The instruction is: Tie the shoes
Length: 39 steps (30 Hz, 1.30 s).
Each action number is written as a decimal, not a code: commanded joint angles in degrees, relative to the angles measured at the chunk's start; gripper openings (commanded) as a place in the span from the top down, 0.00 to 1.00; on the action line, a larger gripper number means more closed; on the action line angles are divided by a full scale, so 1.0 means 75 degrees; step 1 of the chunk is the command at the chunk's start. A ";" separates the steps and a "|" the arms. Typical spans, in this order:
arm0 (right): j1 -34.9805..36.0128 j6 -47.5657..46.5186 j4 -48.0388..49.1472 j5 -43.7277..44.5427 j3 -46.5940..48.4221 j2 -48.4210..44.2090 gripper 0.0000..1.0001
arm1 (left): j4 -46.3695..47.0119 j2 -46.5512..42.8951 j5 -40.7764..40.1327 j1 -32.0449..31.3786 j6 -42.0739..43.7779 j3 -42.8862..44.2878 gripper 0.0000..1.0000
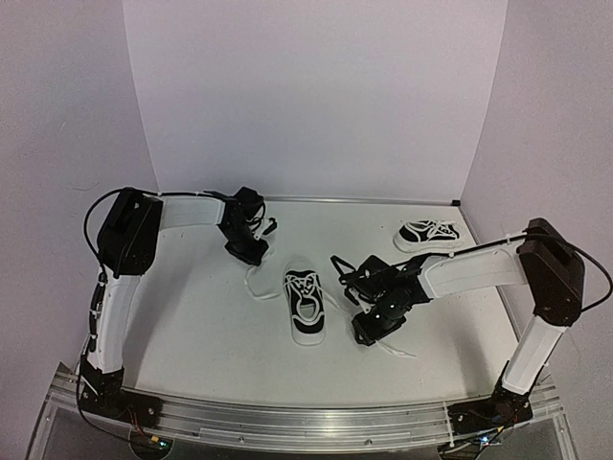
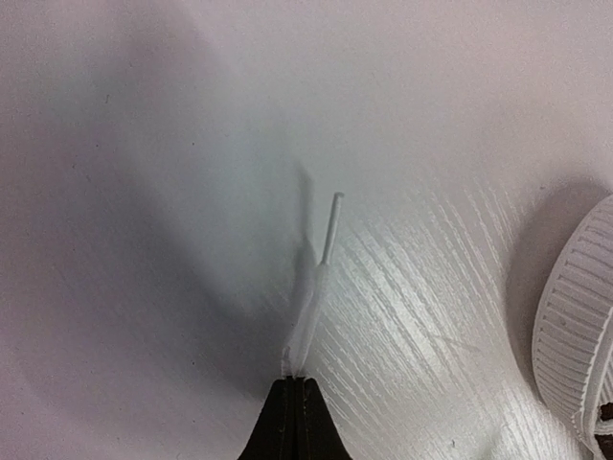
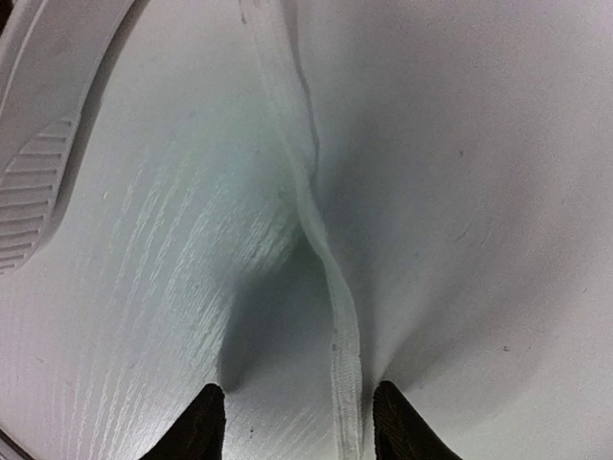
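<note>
White lace, pinched in left gripper

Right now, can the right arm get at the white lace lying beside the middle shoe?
Probably yes. The right gripper stands open over the table, with the white lace running between its fingers; nothing covers it, so closing should catch it.

You have the near shoe mid-surface; the left gripper sits behind-left of it on the left lace, the right gripper just right, astride the right lace. The far shoe lies back right.
</note>
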 commanded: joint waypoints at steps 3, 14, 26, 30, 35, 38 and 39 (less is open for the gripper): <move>-0.0004 0.0145 -0.0429 0.0248 -0.0134 0.0498 0.80 | 0.0583 -0.0846 0.0721 -0.0040 -0.0278 -0.0602 1.00; -0.0030 0.0145 -0.0365 0.0737 0.0200 -0.0020 1.00 | 0.0831 -0.2009 0.0962 -0.0041 -0.0492 -0.1161 1.00; -0.0882 -0.0585 0.0236 0.0313 0.3004 -0.1023 1.00 | 0.3422 -0.6897 0.3144 -0.0318 -0.1487 -0.4880 1.00; -0.0882 -0.0737 0.0670 -0.0858 0.4227 -0.0187 1.00 | 0.3589 -0.8286 0.3450 -0.0962 -0.1485 -0.5538 1.00; -0.0883 0.0278 0.1703 -0.2800 0.5398 0.1074 1.00 | 0.3226 -0.9407 0.3683 -0.1204 -0.1570 -0.6058 1.00; -0.0864 0.1369 0.2949 -0.3719 0.5590 0.1594 1.00 | 0.3128 -0.9931 0.3768 -0.1271 -0.1605 -0.6363 1.00; -0.0841 0.1773 0.3260 -0.3912 0.5592 0.1759 1.00 | 0.3125 -1.0047 0.3774 -0.1286 -0.1633 -0.6439 1.00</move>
